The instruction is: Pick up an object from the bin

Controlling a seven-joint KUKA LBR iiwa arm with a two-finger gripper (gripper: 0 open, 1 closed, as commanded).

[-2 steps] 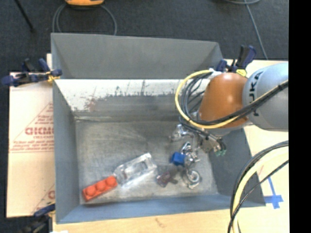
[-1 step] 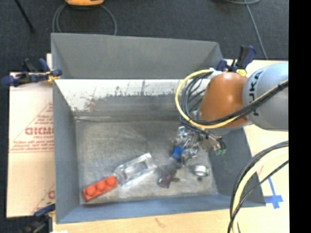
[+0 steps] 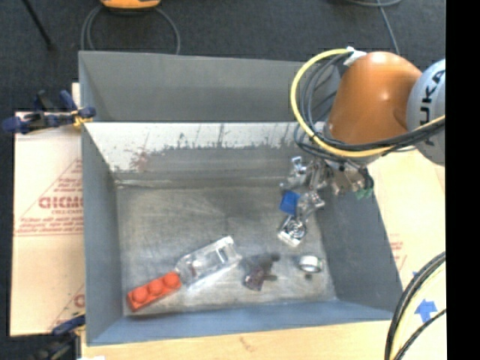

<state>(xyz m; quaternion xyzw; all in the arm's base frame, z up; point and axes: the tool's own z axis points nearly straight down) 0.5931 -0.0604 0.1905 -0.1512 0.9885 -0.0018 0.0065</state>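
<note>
My gripper (image 3: 293,231) hangs low over the right half of the bin floor, its metal tip just above the bottom. A small blue piece (image 3: 288,202) sits against its side higher up; I cannot tell whether it is a loose thing or part of the tool. Closest to the tip is a small round silver thing (image 3: 309,263), just to its lower right. A small dark purple thing (image 3: 257,274) lies to the lower left of the tip.
A clear plastic package (image 3: 208,260) lies near the front middle of the floor. A red-orange studded block (image 3: 153,290) touches its left end at the front left corner. The arm's orange cover and cables stand over the back right wall.
</note>
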